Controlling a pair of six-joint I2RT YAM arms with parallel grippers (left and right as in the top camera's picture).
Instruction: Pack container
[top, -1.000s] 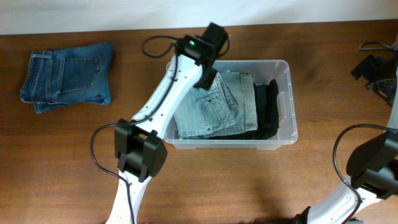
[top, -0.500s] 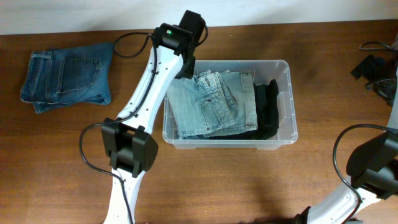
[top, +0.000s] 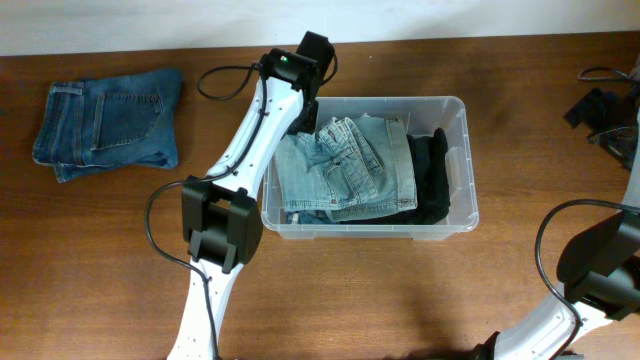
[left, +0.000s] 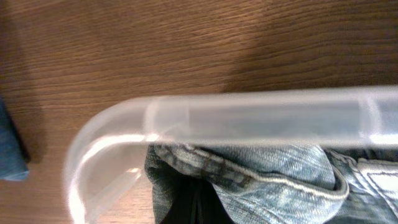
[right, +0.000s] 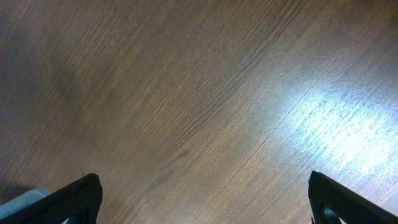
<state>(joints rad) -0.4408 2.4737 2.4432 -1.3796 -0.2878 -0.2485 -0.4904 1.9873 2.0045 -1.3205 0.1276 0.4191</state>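
Wood-grain desk (top: 120, 260), pale wall strip along the top edge. Container (top: 400, 99) sits centre-right in the overhead view. It holds folded light-wash jeans (top: 345, 170), with a black garment (top: 432, 175) at their right. Folded dark-blue jeans (top: 108, 122) lie well apart, upper left. Left arm (top: 262, 135) reaches to the container's upper-left corner; overhead hides its tip. Only the left wrist view shows that corner's rim close up, denim beneath, left jaws closed at bottom centre; cannot tell if they pinch cloth. Right wrist view: right jaws spread wide, empty, over the desk.
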